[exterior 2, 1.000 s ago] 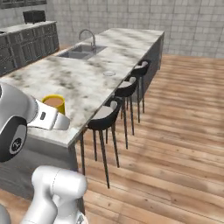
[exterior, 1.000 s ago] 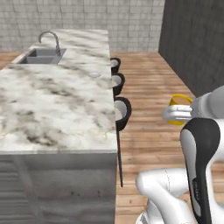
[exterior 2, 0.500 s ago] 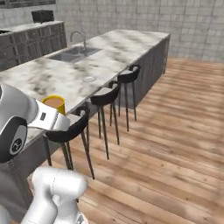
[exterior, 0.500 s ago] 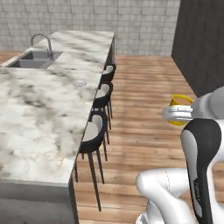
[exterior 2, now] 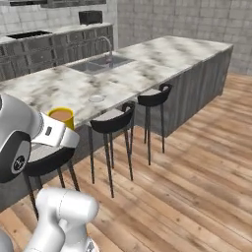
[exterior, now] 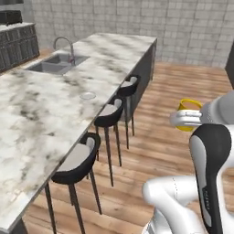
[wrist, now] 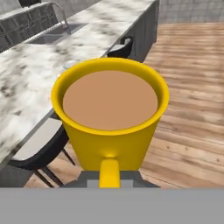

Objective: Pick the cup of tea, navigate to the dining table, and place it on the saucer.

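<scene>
One cup (wrist: pixel 109 113), yellow, full of tea, carried upright in front of arm, jaws clamped on its handle; held over wood floor, beside stools (exterior: pixel 75 160), apart from table (exterior: pixel 41 105). Saucer (exterior: pixel 87 96) lies on marble near edge, short of sink (exterior: pixel 55 66). Step in hand, judged: drive to table. Keep cup level, approach slowly, clear stool backs. Hand view shows tea surface and handle; right base view shows cup (exterior 2: pixel 61 117) rim against table edge; left base view shows saucer placement best.

A glossy white arm (exterior: pixel 183 205) of rounded segments, with dark grey-black panels at its joints.
</scene>
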Robot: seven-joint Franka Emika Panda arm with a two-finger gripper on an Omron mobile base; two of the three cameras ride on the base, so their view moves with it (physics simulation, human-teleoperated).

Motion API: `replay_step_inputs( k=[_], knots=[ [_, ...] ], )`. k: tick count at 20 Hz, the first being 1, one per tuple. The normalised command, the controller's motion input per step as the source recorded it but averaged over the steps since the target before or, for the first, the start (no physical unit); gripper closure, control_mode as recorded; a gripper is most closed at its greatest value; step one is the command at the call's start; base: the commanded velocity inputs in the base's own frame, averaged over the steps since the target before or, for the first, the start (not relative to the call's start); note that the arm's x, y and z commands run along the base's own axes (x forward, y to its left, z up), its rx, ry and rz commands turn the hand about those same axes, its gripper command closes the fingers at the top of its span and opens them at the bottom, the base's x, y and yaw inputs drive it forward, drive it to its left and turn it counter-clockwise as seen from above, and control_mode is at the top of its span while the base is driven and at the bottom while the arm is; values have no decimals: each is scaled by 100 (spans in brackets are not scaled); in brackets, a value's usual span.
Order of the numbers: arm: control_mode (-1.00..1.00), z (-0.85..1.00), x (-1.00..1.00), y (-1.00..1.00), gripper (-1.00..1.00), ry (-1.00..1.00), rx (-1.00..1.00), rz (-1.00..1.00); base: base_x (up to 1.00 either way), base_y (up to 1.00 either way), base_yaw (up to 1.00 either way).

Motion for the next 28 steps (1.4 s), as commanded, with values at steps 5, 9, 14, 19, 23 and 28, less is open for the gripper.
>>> replay_step_inputs(
  k=[5, 9, 14, 19, 23, 28],
  knots=[
    [100, 0, 0, 0, 100, 0, 0, 0, 66, -66, 70],
    [100, 0, 0, 0, 100, 0, 0, 0, 63, -68, 70],
    [100, 0, 0, 0, 100, 0, 0, 0, 28, -95, 60],
    [100, 0, 0, 0, 100, 0, 0, 0, 35, -96, 59],
    [100, 0, 0, 0, 100, 0, 0, 0, 46, -90, 62],
    [100, 0, 0, 0, 100, 0, 0, 0, 38, -100, 53]
  ],
)
